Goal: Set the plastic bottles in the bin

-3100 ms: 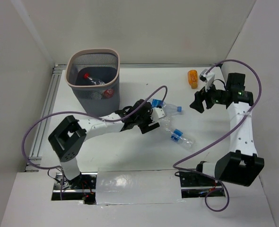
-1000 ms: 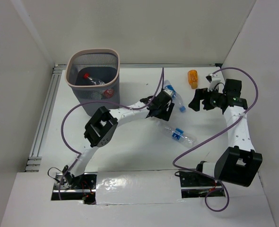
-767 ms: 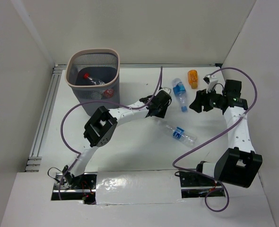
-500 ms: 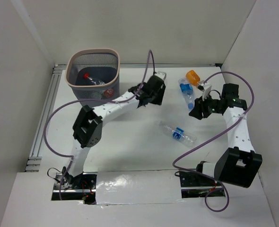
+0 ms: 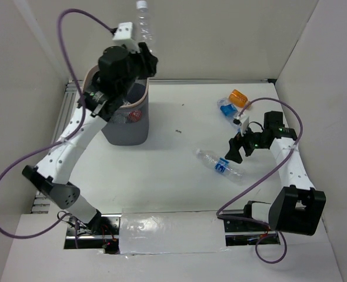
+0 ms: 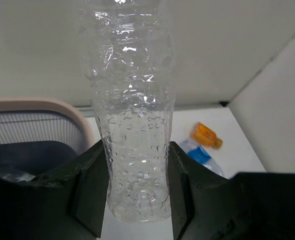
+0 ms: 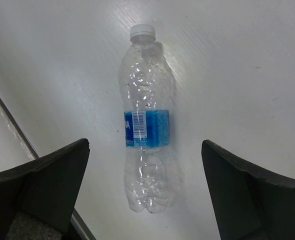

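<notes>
since half a second ago the left gripper (image 5: 147, 56) has swung up from low beside the bin (image 5: 126, 126) to high above its right rim, carrying a clear unlabelled bottle (image 5: 144, 26) upright, cap up, its base pinched between the fingers. in the left wrist view that base sits right of the rim rather than over the mouth. we judge that letting go now could bounce it off the rim onto the table (image 5: 179, 117), and the wet, beaded wall might also slip.

well right of the bin a blue-labelled bottle (image 5: 220, 165) lies on its side. the right gripper (image 5: 235, 151) has come nearer to hover over it, fingers spread wide either side. being round, it may roll off if one finger lands first. farther back, a third bottle (image 5: 225, 107) lies just beside a small orange object (image 5: 239, 97).
</notes>
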Available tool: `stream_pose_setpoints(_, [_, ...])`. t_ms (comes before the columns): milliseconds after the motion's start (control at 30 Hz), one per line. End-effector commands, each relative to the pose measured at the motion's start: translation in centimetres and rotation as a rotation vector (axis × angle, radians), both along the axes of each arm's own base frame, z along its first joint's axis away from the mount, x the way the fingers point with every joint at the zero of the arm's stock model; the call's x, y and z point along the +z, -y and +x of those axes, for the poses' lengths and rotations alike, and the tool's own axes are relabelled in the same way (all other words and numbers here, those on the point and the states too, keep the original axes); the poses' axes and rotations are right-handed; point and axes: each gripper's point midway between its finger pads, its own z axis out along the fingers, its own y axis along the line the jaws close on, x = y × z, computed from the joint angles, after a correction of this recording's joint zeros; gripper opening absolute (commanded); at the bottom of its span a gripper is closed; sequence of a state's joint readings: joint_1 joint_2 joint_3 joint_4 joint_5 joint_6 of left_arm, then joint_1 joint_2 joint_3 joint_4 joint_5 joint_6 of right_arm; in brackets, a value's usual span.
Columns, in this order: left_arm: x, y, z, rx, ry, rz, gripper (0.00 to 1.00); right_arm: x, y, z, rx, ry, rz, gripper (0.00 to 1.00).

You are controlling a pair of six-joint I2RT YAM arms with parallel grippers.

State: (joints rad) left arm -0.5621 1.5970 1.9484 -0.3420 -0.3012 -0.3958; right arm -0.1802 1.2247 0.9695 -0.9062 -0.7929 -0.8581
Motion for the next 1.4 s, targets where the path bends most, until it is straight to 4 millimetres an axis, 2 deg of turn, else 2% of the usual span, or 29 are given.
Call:
stream_pose_setpoints(0, [-0.2,-5.8,1.0,0.164,0.013,0.025,0.32,0.0,-0.8,-0.3,0.054,0.022,-0.022,1.00])
stream_pose_setpoints(33, [-0.9,-7.5,1.0,0.198,0.002,0.021,0.32,0.0,-1.0,-0.4,0.063,0.022,-0.022,0.97])
stream_pose_setpoints(67, [-1.4,-8.4,1.0,0.221,-0.008,0.028,0.32,0.2,-1.2,-0.1,0.059,0.031,-0.018,0.95])
stream_pose_setpoints(100, [-3.0,-9.3,1.1,0.252,-0.035,0.057,0.32,0.3,-1.3,0.1,0.040,0.023,-0.008,0.90])
stream_pose_setpoints(167, [-3.6,-11.1,0.8,0.301,-0.042,0.075,0.32,0.3,-1.1,0.9,0.012,0.037,-0.026,0.85])
stream_pose_setpoints(233, [-5.6,-12.7,0.8,0.347,-0.077,0.119,0.40,0.4,-0.8,1.5,-0.037,0.023,-0.024,0.85])
stream_pose_setpoints(267, [-6.4,-12.7,0.8,0.346,-0.097,0.131,0.58,0.4,-0.7,1.9,-0.055,0.026,-0.038,0.89])
stream_pose_setpoints(333, [-7.6,-14.0,0.8,0.373,-0.120,0.143,0.78,0.2,-0.8,2.3,-0.051,0.032,-0.067,1.00])
stream_pose_setpoints(367, [-8.0,-13.8,0.8,0.359,-0.128,0.155,0.86,-0.1,-0.4,2.4,-0.061,0.030,-0.103,1.00])
stream_pose_setpoints(400, [-8.0,-14.1,0.9,0.361,-0.129,0.153,0.94,-0.4,-0.8,2.4,-0.038,0.026,-0.122,1.00])
stream_pose_setpoints(467, [-7.7,-14.4,0.7,0.360,-0.121,0.157,0.97,-1.0,-0.6,2.6,-0.040,0.023,-0.170,1.00])
stream_pose_setpoints(533, [-7.3,-14.3,0.7,0.345,-0.112,0.162,0.98,-2.0,-0.8,2.6,-0.029,0.013,-0.192,1.00])
stream_pose_setpoints(700, [-4.0,-13.7,-0.9,0.299,-0.046,0.134,0.98,-4.8,0.1,2.6,-0.042,-0.025,-0.259,1.00])
stream_pose_setpoints(767, [-2.8,-11.7,-2.0,0.207,-0.013,0.135,0.98,-5.0,-0.1,2.6,-0.015,-0.021,-0.268,1.00])
stream_pose_setpoints(833, [-1.0,-10.6,-3.7,0.136,0.034,0.124,0.97,-5.3,-0.9,2.0,0.024,-0.041,-0.250,1.00])
stream_pose_setpoints(867, [-1.2,-8.4,-4.6,0.023,0.053,0.127,0.97,-5.3,-1.4,1.7,0.056,-0.039,-0.243,1.00])
stream_pose_setpoints(900, [-1.1,-7.4,-5.4,-0.038,0.069,0.118,0.97,-5.5,-2.0,1.1,0.086,-0.050,-0.228,1.00])
stream_pose_setpoints(933, [-0.2,-6.6,-7.1,-0.099,0.106,0.101,0.96,-5.8,-2.2,0.7,0.098,-0.070,-0.228,1.00])
stream_pose_setpoints(967, [-2.1,-4.7,-8.1,-0.210,0.091,0.117,0.96,-6.2,-2.7,0.3,0.124,-0.073,-0.232,1.00])
stream_pose_setpoints(1000, [-2.5,-3.0,-9.4,-0.276,0.099,0.112,0.96,-7.0,-2.9,-0.4,0.137,-0.101,-0.233,1.00])
stream_pose_setpoints(1067, [-3.9,-1.5,-11.0,-0.350,0.097,0.110,0.96,-8.0,-2.5,-0.1,0.134,-0.094,-0.275,1.00])
stream_pose_setpoints(1100, [-5.8,-0.5,-12.3,-0.392,0.075,0.117,0.96,-8.8,-2.5,-0.2,0.133,-0.106,-0.293,1.00])
stream_pose_setpoints(1133, [-6.8,0.0,-13.0,-0.414,0.053,0.113,0.95,-9.9,-1.9,-0.2,0.118,-0.109,-0.329,1.00])
stream_pose_setpoints(1167, [-7.7,0.3,-13.5,-0.419,0.035,0.111,0.94,-10.3,-1.8,-0.1,0.120,-0.101,-0.350,0.98])
stream_pose_setpoints(1200, [-9.4,1.1,-14.9,-0.459,0.005,0.108,0.94,-10.9,-1.8,-0.2,0.125,-0.108,-0.366,0.98])
stream_pose_setpoints(1233, [-10.1,1.4,-15.5,-0.469,-0.004,0.114,0.94,-11.6,-1.3,-0.3,0.116,-0.112,-0.391,0.94])
stream_pose_setpoints(1333, [-12.6,2.2,-17.7,-0.493,-0.045,0.119,0.94,-11.9,-1.4,-0.5,0.121,-0.112,-0.402,0.84])
stream_pose_setpoints(1367, [-13.2,2.3,-18.1,-0.495,-0.052,0.126,0.94,-11.8,-1.5,-0.8,0.139,-0.123,-0.395,0.73])
